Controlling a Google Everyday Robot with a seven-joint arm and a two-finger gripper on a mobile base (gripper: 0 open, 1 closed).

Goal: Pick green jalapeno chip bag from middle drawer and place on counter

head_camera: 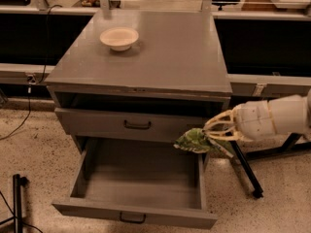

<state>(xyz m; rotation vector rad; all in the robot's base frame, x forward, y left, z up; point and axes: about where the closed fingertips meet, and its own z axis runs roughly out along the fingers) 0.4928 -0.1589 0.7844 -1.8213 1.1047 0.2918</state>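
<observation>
Matte grey counter [165, 57] on a grey drawer cabinet, top mostly bare, with a cream bowl [119, 37] at back left, well away from the scuffed front edge. Speckled terrazzo floor [39, 149]; dark shelving runs behind the cabinet on both sides. A dark open slot sits under the counter, then a shut upper drawer [97, 123] with a bar handle. The middle drawer [141, 174] below is pulled fully out and its floor is bare. The gripper [210, 135] reaches in from the right on a white arm [272, 118], level with the upper drawer's right end and above the open drawer's right wall. Its cream fingers [221, 116] are clamped on the green jalapeno chip bag [193, 141], which hangs in the air clear of the drawer and below counter height. Black stand leg [245, 169] slants on the floor right of the cabinet. Black post [17, 198] and cable at lower left.
</observation>
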